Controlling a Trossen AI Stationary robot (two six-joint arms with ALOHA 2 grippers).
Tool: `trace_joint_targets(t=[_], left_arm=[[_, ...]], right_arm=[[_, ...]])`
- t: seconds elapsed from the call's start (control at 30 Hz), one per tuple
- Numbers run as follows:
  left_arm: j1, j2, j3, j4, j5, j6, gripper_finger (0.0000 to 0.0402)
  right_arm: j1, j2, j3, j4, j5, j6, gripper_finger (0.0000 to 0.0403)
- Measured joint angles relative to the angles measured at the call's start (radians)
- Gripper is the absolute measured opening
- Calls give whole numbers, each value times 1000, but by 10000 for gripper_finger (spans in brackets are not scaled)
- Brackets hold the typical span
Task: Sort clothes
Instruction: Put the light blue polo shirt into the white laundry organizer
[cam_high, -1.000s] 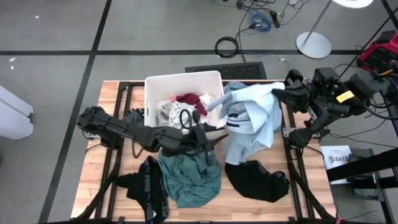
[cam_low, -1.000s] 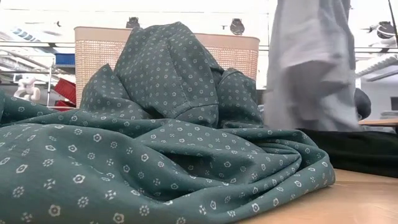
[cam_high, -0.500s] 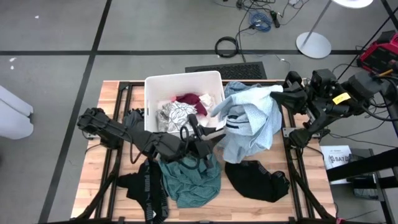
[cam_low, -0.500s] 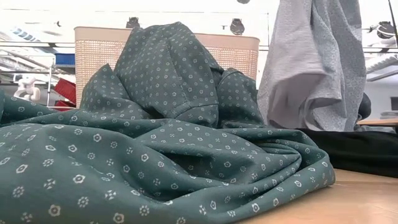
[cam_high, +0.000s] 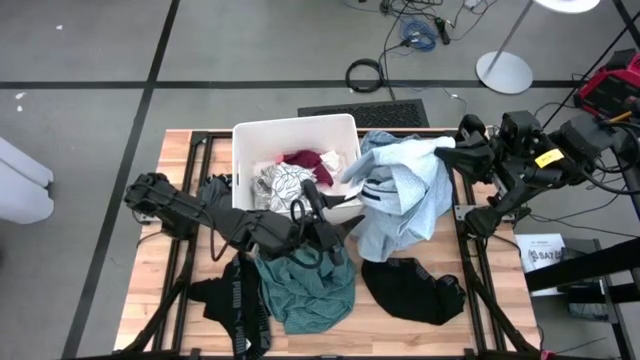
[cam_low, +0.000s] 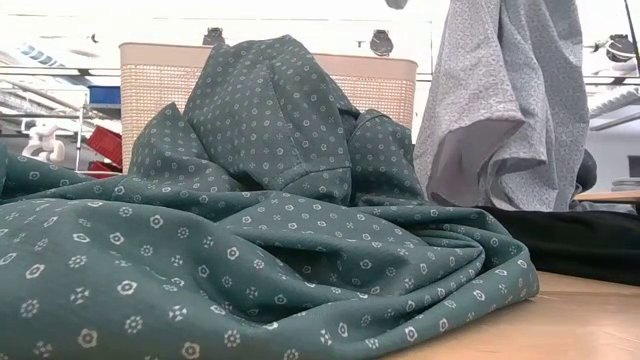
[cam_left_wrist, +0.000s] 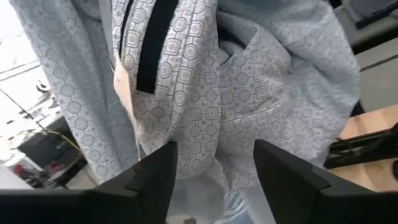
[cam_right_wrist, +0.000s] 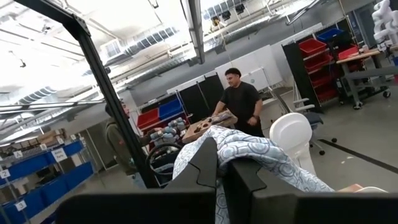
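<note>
Right end effector stays pinched shut on the light blue shirt, hanging beside the bin. Left end effector has just spread its fingers beside the cloth, holding nothing. Teal garment lies on table. Handover probably released.

White block letters reading "PUMA" run along the black garment, which lies on the worktop just beside the left arm's fingers. Other text can be partly read on the white card at the lower right of the high view.
</note>
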Motion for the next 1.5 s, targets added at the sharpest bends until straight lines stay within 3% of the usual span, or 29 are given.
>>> trace_joint_targets(t=[0.2,0.47,0.83,1.0,1.33,1.5], left_arm=[[-19,0,0,55,-22,84,237],[-9,0,0,46,-11,81,238],[-77,-18,0,-27,-17,82,238],[-42,-18,0,-31,-20,73,238],[57,11,0,-29,78,-25,237],[57,11,0,-29,116,-50,193]], right_arm=[[0,0,0,-16,0,0,0],[0,0,0,-16,0,-5,0],[0,-9,0,-35,1,-7,0],[0,-8,0,-38,1,-7,0],[0,1,0,-35,1,-7,0],[0,2,0,-37,1,-7,0]])
